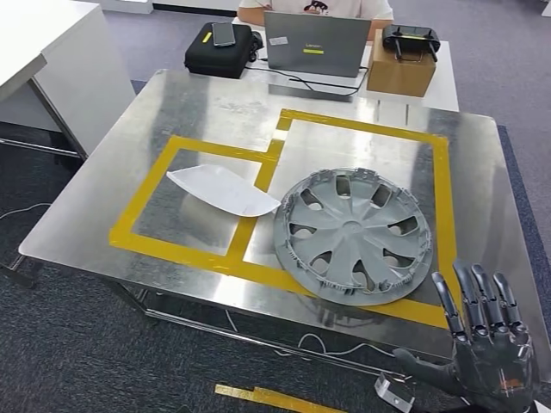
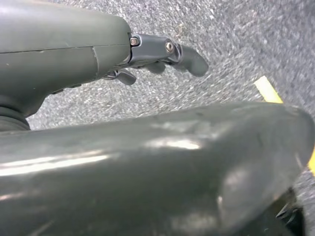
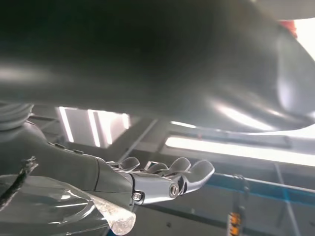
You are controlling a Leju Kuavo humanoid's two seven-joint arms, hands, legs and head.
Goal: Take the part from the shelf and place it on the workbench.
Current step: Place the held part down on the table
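Observation:
A grey wheel cover (image 1: 353, 235) lies flat on the metal workbench (image 1: 195, 103), inside the larger yellow-taped frame at the right. A white curved panel (image 1: 223, 190) lies to its left, across the smaller taped frame. My right hand (image 1: 484, 344) is raised near the bench's front right corner, just beside the wheel cover. Its fingers are spread and it holds nothing. In the right wrist view the right hand (image 3: 156, 179) is stretched out and empty against ceiling lights. My left hand (image 2: 111, 54) hangs over grey carpet with its fingers (image 2: 185, 56) extended and nothing in them.
Behind the bench stands a white table with a laptop (image 1: 316, 43), a black case (image 1: 218, 50), and a cardboard box (image 1: 401, 73) with a black controller on top. A person (image 1: 312, 7) sits behind the laptop. Another white table (image 1: 52, 60) stands at the left. Yellow tape (image 1: 273, 398) marks the floor.

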